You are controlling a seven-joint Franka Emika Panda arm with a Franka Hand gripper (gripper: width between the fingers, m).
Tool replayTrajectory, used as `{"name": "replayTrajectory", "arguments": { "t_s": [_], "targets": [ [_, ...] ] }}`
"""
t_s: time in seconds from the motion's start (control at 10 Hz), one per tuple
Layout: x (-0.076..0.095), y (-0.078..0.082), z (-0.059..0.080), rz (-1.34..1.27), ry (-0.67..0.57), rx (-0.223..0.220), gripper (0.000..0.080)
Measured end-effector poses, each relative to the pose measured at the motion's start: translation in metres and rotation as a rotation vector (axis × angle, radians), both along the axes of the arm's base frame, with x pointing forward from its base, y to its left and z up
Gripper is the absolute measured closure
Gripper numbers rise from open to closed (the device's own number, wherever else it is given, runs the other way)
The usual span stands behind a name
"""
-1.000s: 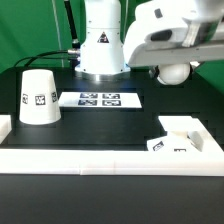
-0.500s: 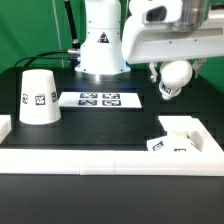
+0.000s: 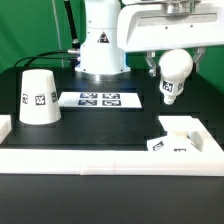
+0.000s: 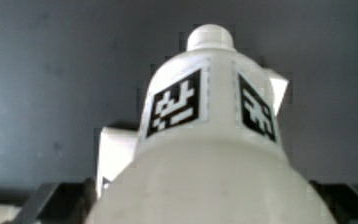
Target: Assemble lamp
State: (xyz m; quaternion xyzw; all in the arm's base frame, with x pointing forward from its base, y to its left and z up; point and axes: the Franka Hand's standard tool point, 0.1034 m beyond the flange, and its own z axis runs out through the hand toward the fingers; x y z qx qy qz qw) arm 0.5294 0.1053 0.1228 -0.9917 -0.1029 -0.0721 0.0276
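My gripper [image 3: 168, 48] is shut on the white round-headed bulb [image 3: 172, 72], which hangs in the air on the exterior view's right, its tagged neck tilted down toward the table. In the wrist view the bulb [image 4: 202, 140] fills the picture, with two square tags on its neck, and my fingertips show on both sides of it. The flat square base [image 3: 180, 137] lies at the front right against the white frame; part of it [image 4: 115, 150] shows behind the bulb in the wrist view. The truncated-cone shade [image 3: 38, 97] stands on the table at the exterior view's left, well away from my gripper.
The marker board [image 3: 100, 99] lies flat on the black table near the arm's pedestal [image 3: 100, 50]. A low white frame [image 3: 100, 158] borders the table's front and sides.
The bulb has turned with my hand and now hangs more upright, neck down. My hand has stayed at about the same place in the exterior view.
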Motion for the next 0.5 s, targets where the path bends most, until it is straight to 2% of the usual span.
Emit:
{"name": "replayTrajectory", "arguments": {
  "t_s": [0.1,0.3,0.4,0.5],
  "targets": [
    [0.010,-0.002,0.006,0.007,-0.081,0.007,0.0223],
    [0.021,-0.003,0.014,0.010,-0.184,0.016,0.0223],
    [0.022,-0.005,0.013,0.009,-0.262,0.022,0.0223],
    [0.019,-0.005,0.010,0.009,-0.256,0.021,0.0223]
  ]
}}
